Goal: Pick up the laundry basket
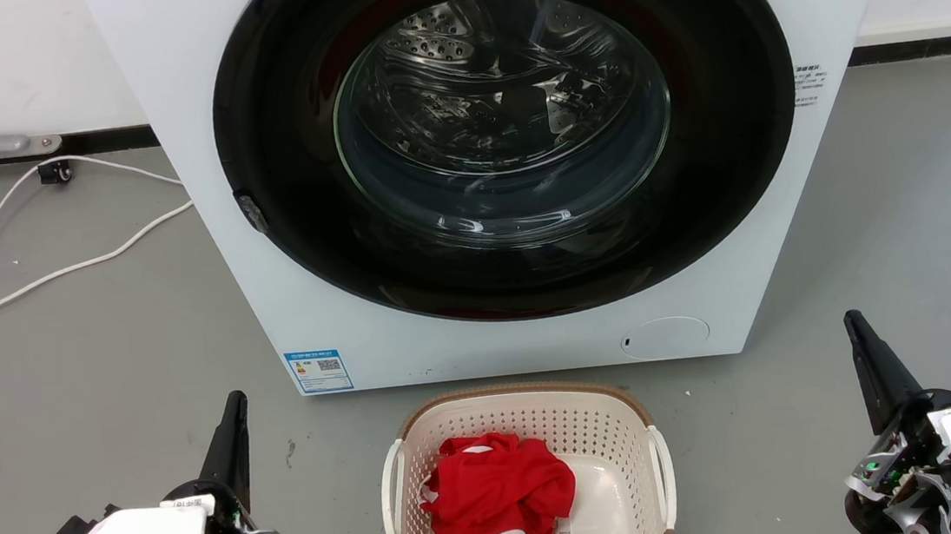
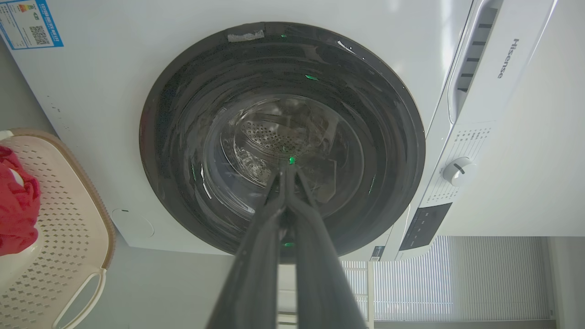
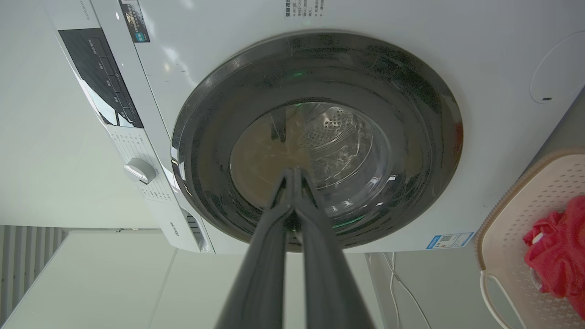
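Beside the laundry basket (image 1: 534, 423), left gripper (image 1: 236, 403) and right gripper (image 1: 852, 322) have closed, empty fingers; lifting one side could tip it.

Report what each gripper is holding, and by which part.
Nothing is held. The left gripper and the right gripper are both shut on nothing, each well clear of the laundry basket that sits between them.

Smooth grey floor (image 1: 100, 355), evenly lit. White wall (image 1: 11, 67) behind, dark skirting (image 1: 925, 47) along its foot. White front-loading washing machine (image 1: 467, 355) before it. White cable (image 1: 49, 275) trailing across floor at left. Pale slatted blinds (image 2: 457, 278) beside the machine.
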